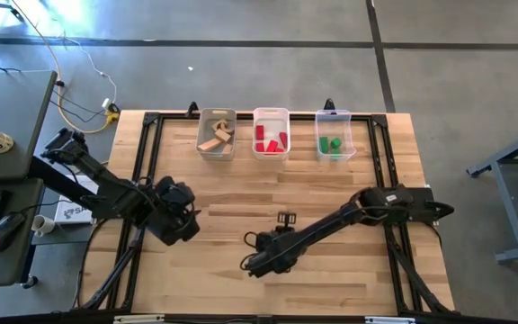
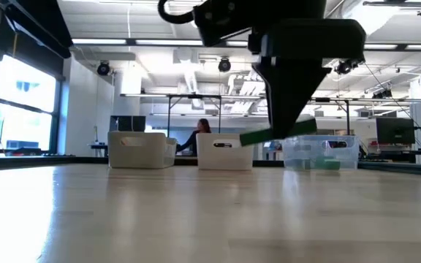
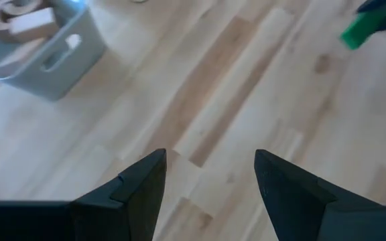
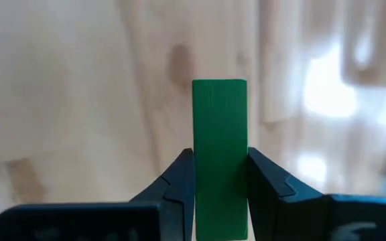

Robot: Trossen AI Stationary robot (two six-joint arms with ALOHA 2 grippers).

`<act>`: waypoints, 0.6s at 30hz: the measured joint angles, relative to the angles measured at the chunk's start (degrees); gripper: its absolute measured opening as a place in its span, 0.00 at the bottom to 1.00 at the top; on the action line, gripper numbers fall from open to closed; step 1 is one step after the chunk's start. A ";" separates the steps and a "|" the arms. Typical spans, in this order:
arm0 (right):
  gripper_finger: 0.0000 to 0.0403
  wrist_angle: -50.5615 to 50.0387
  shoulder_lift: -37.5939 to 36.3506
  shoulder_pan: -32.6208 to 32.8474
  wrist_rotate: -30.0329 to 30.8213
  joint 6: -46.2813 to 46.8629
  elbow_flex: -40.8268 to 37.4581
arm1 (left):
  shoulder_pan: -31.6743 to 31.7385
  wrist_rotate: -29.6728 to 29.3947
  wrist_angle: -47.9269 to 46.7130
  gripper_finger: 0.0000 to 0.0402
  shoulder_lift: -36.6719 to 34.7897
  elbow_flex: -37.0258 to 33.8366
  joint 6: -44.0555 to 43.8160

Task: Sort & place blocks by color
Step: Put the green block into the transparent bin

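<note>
A long green block (image 4: 220, 134) hangs clear above the table, with my right gripper (image 1: 252, 263) shut on it over the table's near middle. The low view shows this block (image 2: 276, 133) well off the tabletop. My left gripper (image 3: 210, 164) stands open over bare wood at the table's left (image 1: 187, 225), with nothing between its fingers. Three translucent bins stand along the far edge. One holds plain wood blocks (image 1: 216, 137), one red blocks (image 1: 271, 139), and one green blocks (image 1: 332, 144). My right gripper pinches the green block by its two long sides (image 4: 200, 181) between its two fingers (image 4: 176, 187). The fingers come steeply from above. The block's free end (image 4: 220, 90) sticks out past the fingertips. In the low view the block lies nearly level, slightly tilted, clear of the table.
The wood-block bin (image 3: 39, 47) lies ahead of my left gripper. A black frame (image 1: 142, 162) runs around the tabletop. A small black part of my right gripper is near the table's middle. Bare wood lies between the bins and both grippers. A person sits far behind the table (image 2: 202, 131).
</note>
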 joint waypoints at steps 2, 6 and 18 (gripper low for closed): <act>0.18 -1.88 -0.48 -0.40 1.08 0.48 0.07 | 1.70 -0.02 -0.71 0.53 -0.02 0.00 0.95; 0.18 -8.31 -1.13 -1.33 6.09 3.90 0.07 | 4.57 -1.99 -1.01 0.53 0.00 0.00 5.03; 0.18 -9.03 -5.54 -8.20 15.83 -0.83 0.10 | 13.89 -8.78 -0.78 0.53 -0.02 0.00 16.05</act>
